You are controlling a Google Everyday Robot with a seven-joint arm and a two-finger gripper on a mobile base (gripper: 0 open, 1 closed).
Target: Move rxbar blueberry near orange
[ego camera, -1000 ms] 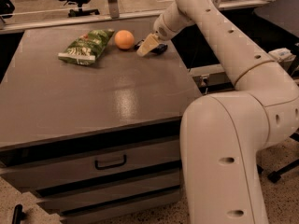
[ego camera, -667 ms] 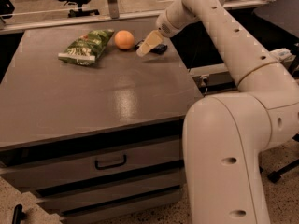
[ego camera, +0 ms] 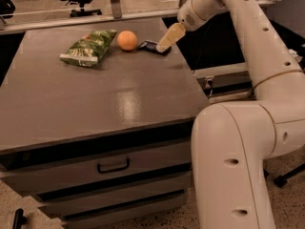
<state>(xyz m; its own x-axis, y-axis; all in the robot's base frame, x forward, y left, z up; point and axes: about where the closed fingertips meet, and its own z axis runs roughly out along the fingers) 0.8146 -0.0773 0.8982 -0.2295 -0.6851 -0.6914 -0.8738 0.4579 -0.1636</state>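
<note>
Grey desk (ego camera: 119,104) with drawers stands on a speckled floor, and a white robot arm (ego camera: 248,42) reaches over its far right corner. The gripper (ego camera: 163,45) points down at the desk's back edge, its tip at the right end of the dark rxbar blueberry (ego camera: 148,45), which lies flat; the gripper is open and not clamped on the bar. Just left of the gripper, past the bar, sits the orange (ego camera: 127,40), and farther left lies a green chip bag (ego camera: 88,47).
</note>
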